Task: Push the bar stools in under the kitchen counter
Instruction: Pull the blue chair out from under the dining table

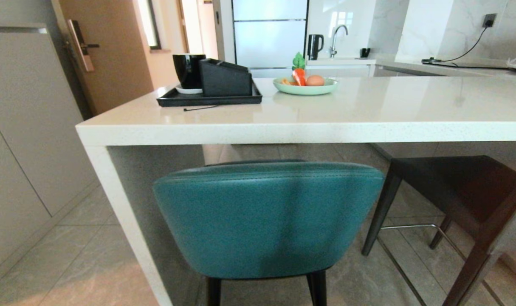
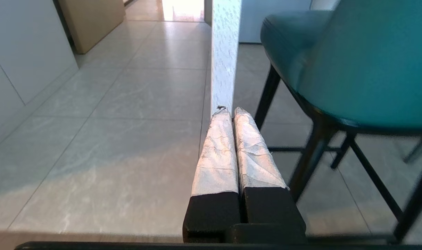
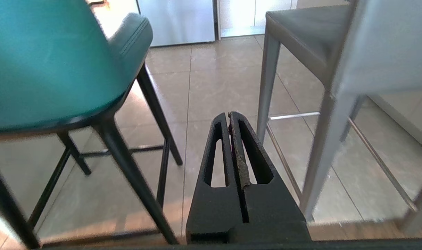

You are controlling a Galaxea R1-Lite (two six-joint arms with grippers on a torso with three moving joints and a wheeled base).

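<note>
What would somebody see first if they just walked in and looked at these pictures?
Probably the big teal stool, right in front with its rounded back just below the edge of the white kitchen counter. Next, the grey stool to its right, seat already under the counter. On top sit a black tray and a green plate with a toy carrot and an egg.

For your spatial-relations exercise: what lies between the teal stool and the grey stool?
Only bare tiled floor separates the teal stool from the grey stool; the right wrist view shows it, with the shut right gripper hanging over that gap.
</note>
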